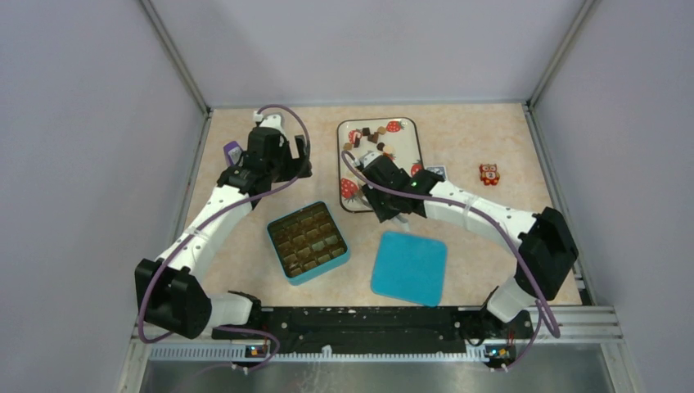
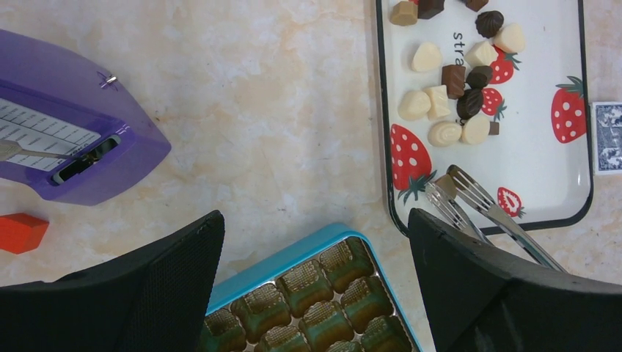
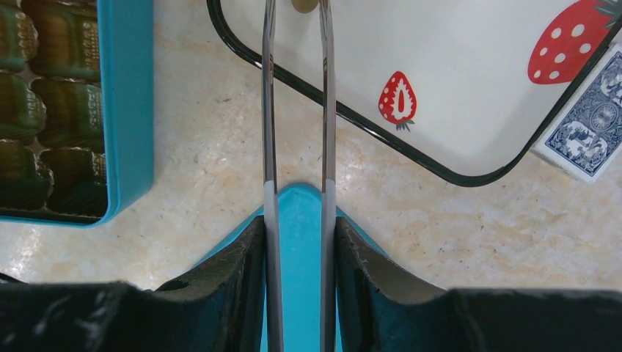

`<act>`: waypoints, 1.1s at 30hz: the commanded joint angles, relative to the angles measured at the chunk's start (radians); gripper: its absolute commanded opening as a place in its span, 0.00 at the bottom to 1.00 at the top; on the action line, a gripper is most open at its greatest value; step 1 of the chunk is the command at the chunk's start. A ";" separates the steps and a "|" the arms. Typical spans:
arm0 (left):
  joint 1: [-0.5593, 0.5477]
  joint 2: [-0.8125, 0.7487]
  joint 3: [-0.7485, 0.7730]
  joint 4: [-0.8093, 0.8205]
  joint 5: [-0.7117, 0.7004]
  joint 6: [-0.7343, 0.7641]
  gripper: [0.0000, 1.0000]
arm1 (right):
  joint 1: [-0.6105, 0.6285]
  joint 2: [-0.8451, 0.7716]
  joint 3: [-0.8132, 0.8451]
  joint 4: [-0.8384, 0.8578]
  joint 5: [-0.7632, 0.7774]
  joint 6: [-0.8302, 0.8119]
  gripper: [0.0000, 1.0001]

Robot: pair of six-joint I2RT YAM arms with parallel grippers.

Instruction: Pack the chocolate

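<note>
The right pincer [image 3: 297,242] is closed narrowly on metal tongs [image 3: 268,110]. A light brown chocolate piece [image 3: 304,4] sits between the tongs' tips on the strawberry tray [image 3: 455,88]. Farther along the tray lies the remaining chocolate [image 2: 426,56], right of the wide-open left pincer [image 2: 315,220].

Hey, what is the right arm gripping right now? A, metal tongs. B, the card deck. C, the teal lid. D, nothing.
A: the right fingers clamp both arms of the tongs, whose tips reach over the tray.
</note>
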 commanded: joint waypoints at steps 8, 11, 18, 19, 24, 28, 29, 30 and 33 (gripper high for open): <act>0.010 -0.022 0.031 0.020 -0.051 0.013 0.99 | 0.010 -0.075 0.052 0.023 -0.006 0.024 0.12; 0.012 -0.025 0.032 0.020 -0.056 0.016 0.99 | 0.010 -0.087 0.052 0.024 -0.006 0.027 0.11; 0.036 -0.027 0.045 0.011 -0.049 0.004 0.99 | 0.013 -0.120 0.081 0.013 -0.033 0.015 0.11; 0.049 -0.028 0.049 0.010 -0.033 -0.002 0.99 | 0.018 -0.124 0.087 0.013 -0.042 0.008 0.11; 0.137 -0.037 0.080 0.000 0.029 -0.019 0.99 | 0.063 -0.123 0.132 0.012 -0.070 -0.016 0.11; 0.195 -0.054 0.108 -0.022 0.043 -0.008 0.99 | 0.120 -0.096 0.160 0.029 -0.091 -0.028 0.11; 0.201 -0.061 0.115 -0.025 0.039 -0.004 0.99 | 0.131 -0.088 0.162 0.039 -0.100 -0.027 0.10; 0.206 -0.067 0.119 -0.029 0.036 0.000 0.99 | 0.139 -0.078 0.165 0.050 -0.108 -0.027 0.11; 0.214 -0.081 0.131 -0.035 0.034 0.009 0.99 | 0.163 -0.035 0.188 0.064 -0.123 -0.027 0.10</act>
